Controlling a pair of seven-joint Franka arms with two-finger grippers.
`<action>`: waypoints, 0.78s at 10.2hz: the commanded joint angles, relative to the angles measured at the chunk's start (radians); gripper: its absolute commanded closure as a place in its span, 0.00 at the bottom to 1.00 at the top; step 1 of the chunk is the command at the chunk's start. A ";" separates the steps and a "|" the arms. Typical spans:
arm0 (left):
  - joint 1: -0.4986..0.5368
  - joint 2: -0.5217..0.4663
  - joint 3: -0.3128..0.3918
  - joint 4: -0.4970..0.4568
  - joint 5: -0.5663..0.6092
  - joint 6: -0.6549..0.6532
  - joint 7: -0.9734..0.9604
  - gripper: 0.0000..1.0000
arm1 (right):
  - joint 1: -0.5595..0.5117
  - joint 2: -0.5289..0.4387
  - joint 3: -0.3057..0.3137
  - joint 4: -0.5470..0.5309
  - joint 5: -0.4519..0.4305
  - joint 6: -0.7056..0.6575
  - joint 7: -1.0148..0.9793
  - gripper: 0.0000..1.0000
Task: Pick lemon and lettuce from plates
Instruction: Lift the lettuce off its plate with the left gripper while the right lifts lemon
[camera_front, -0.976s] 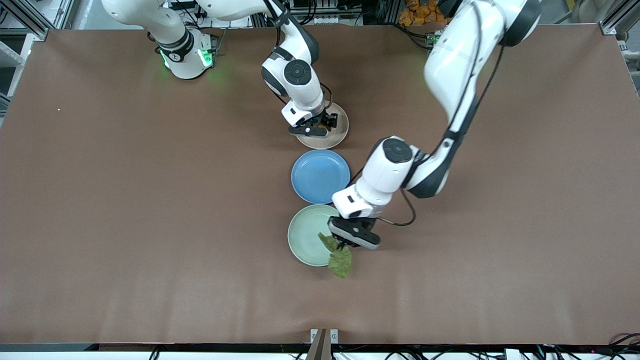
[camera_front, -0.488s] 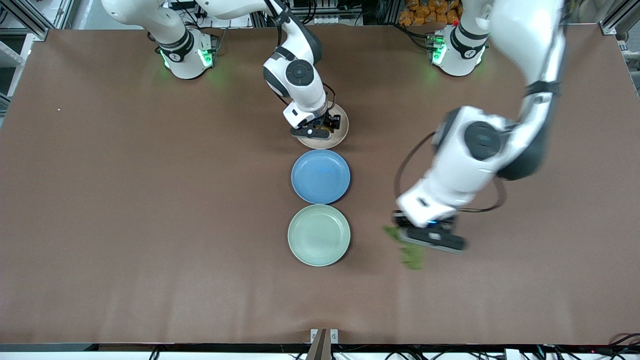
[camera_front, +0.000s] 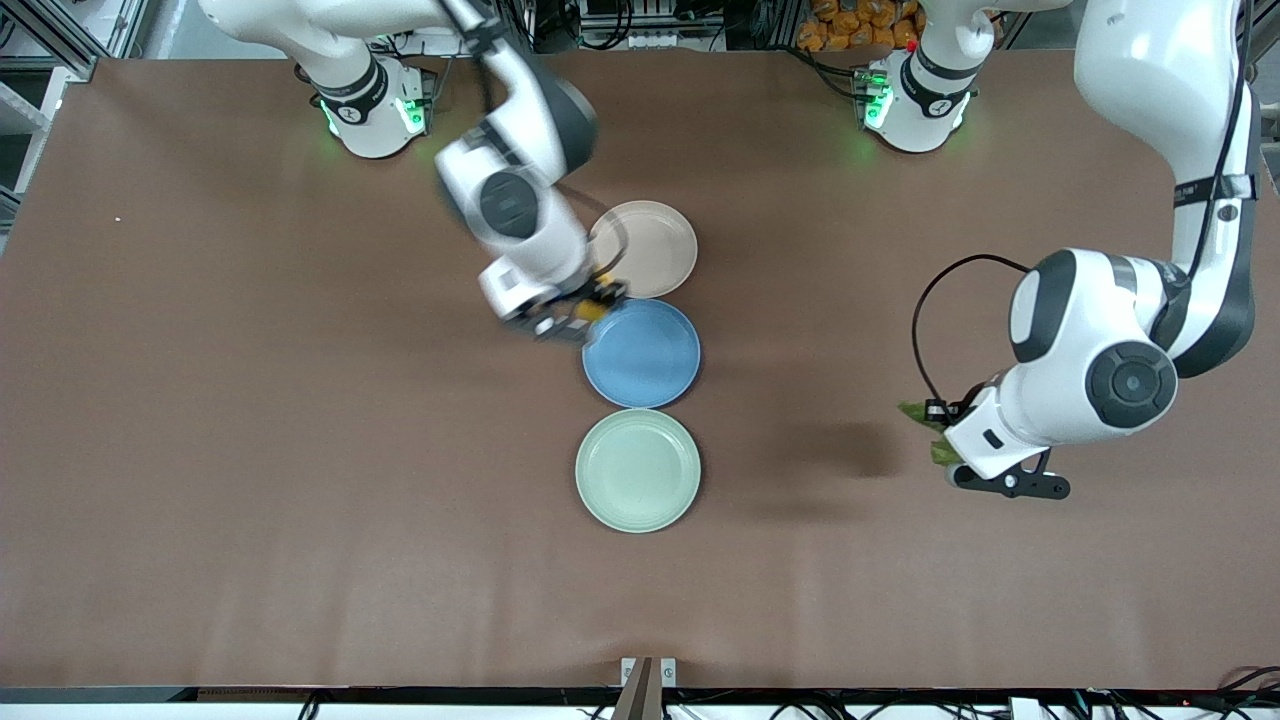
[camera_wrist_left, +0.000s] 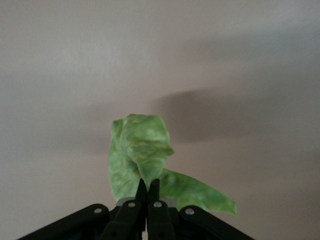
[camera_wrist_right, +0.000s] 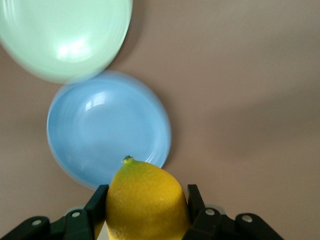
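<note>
My right gripper (camera_front: 585, 312) is shut on the yellow lemon (camera_wrist_right: 146, 200) and holds it in the air over the rim of the blue plate (camera_front: 641, 352); the lemon (camera_front: 592, 309) is mostly hidden by the hand in the front view. My left gripper (camera_front: 940, 440) is shut on the wrinkly green lettuce (camera_wrist_left: 142, 155), held above bare table toward the left arm's end; only a bit of the leaf (camera_front: 915, 411) shows in the front view. The beige-pink plate (camera_front: 648, 248) and the mint green plate (camera_front: 638, 470) lie bare.
The three plates lie in a row at the table's middle, the beige-pink one farthest from the front camera, the blue one between, the mint one nearest. The mint plate (camera_wrist_right: 65, 35) and blue plate (camera_wrist_right: 107, 127) show in the right wrist view.
My left gripper carried the lettuce off the mint plate toward the left arm's end. My right gripper lifted the lemon off the beige-pink plate and moved toward the blue plate.
</note>
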 joint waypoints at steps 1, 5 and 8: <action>0.045 0.036 -0.015 -0.090 0.018 0.067 0.016 1.00 | -0.213 0.007 0.019 0.060 0.003 -0.057 -0.222 1.00; 0.065 0.082 -0.006 -0.135 0.026 0.104 0.013 0.49 | -0.446 0.020 0.013 -0.020 -0.072 -0.046 -0.402 1.00; 0.065 0.050 -0.009 -0.116 0.056 0.093 0.011 0.00 | -0.575 0.002 0.010 -0.207 -0.148 0.157 -0.538 1.00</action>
